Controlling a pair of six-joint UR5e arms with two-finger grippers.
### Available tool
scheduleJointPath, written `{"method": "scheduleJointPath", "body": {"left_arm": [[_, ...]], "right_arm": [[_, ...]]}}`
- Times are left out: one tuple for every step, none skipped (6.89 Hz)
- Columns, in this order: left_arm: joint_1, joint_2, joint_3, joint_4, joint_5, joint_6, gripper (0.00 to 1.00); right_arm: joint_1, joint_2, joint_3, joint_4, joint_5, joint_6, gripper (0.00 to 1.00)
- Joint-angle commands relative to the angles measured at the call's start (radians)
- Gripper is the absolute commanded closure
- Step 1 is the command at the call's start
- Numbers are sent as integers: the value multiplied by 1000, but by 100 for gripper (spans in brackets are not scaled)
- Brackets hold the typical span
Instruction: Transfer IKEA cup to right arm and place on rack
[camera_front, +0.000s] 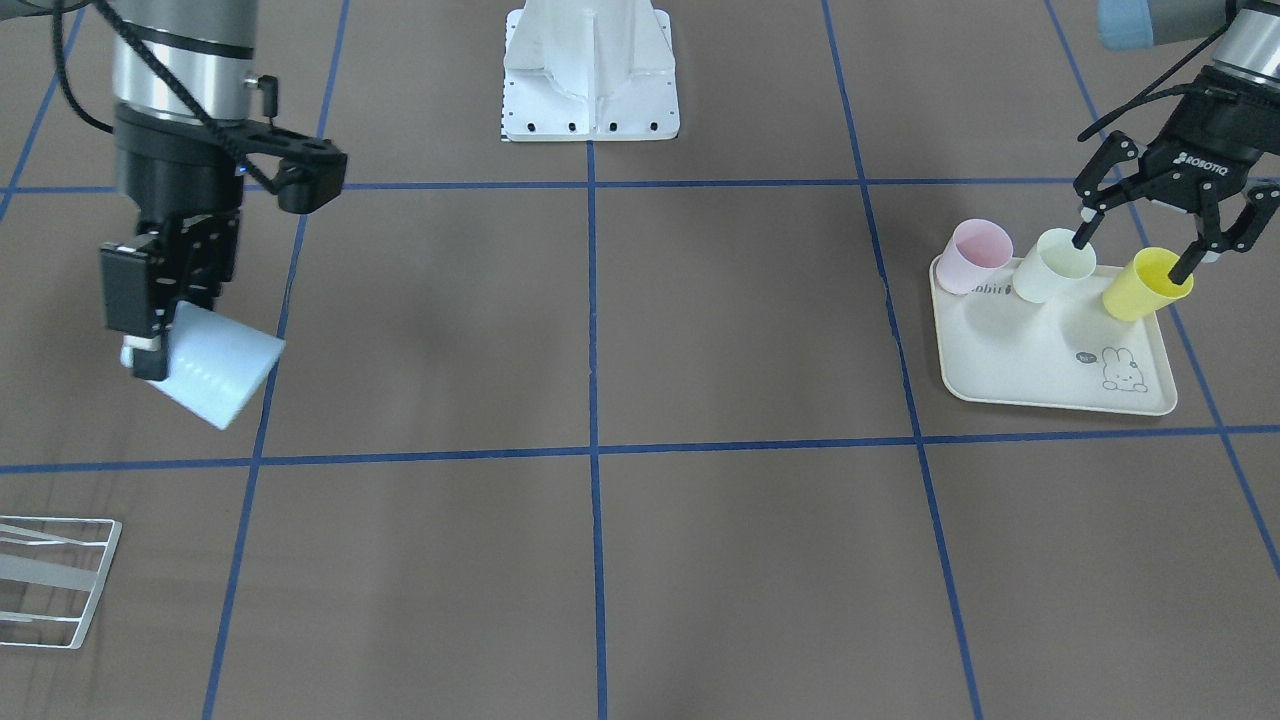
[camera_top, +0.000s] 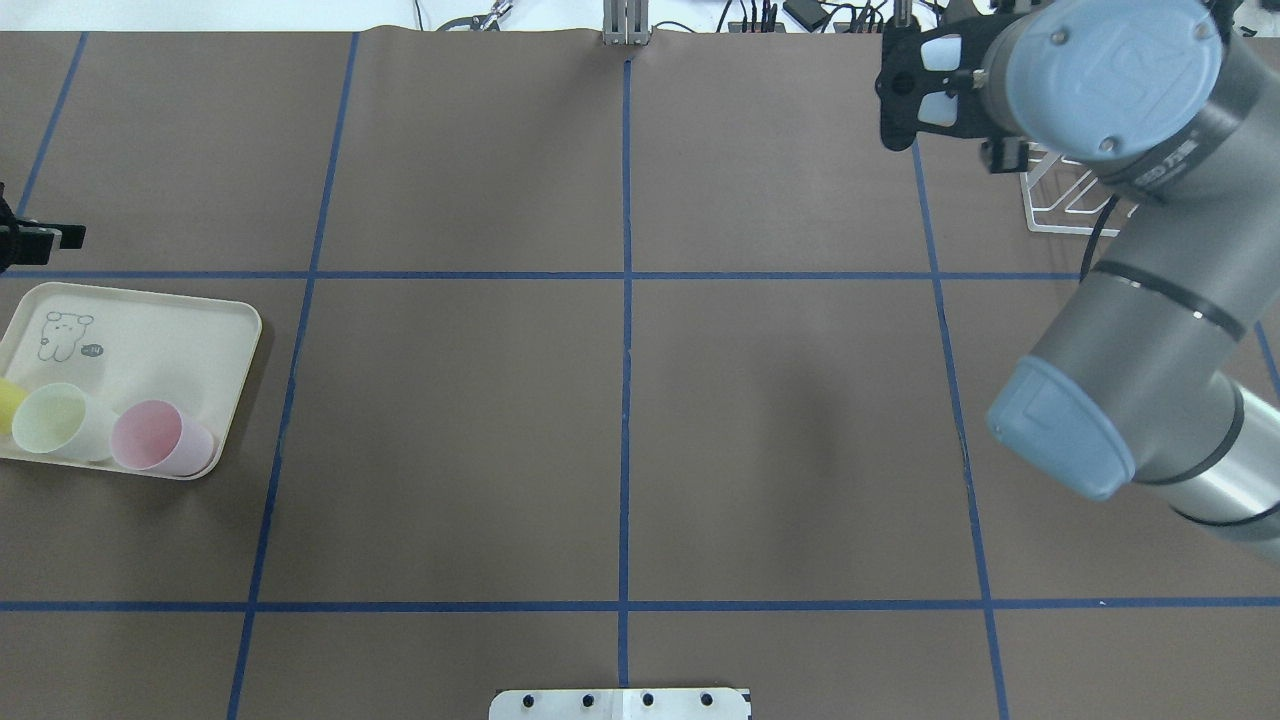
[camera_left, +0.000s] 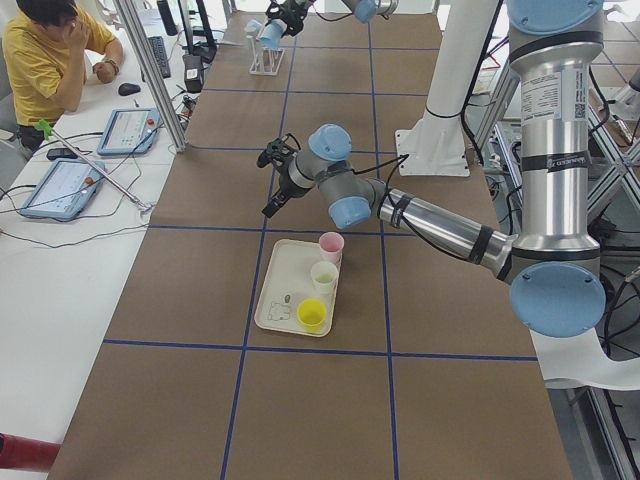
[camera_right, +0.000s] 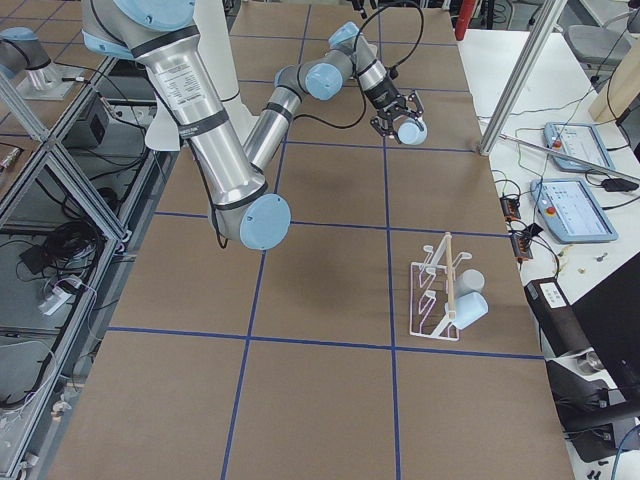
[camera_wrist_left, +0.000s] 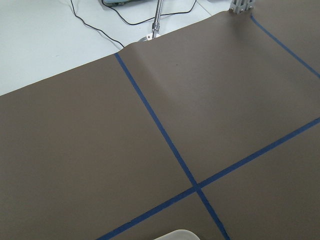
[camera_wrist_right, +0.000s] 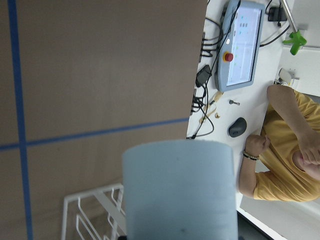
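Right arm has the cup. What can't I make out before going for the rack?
- Rack: cut by the front-facing view's edge; overhead, the right arm covers most of it.
- Right gripper: its hold on the blue cup; the wrist view shows only cup.
- Left gripper: the overhead view's edge cuts it.

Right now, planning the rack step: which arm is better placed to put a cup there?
Right. The right tool grips the pale blue cup near the rack; the left tool hangs open by the far tray.
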Motion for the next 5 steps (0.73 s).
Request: {"method": "scheduleJointPath", "body": {"left_arm": [[-1,-1,-1,-1,-2,-9,0],[1,-4,-5,-4,-2,-47,0],[1,-5,-8,-5,-2,-76,0],[2,-5,-16,-5,-2,-98,0],[4,-5,-16,-5,-2,-102,0]], "right_arm": [[158,16,-112,-23,-33,-409,83],[209,18,-208,71,-38,-516,82],[246,16,-324,210,-36,-600,78],[248,4,-433,331,-38,-606,78],[247,-8,-530,437,-38,-610,78]]}}
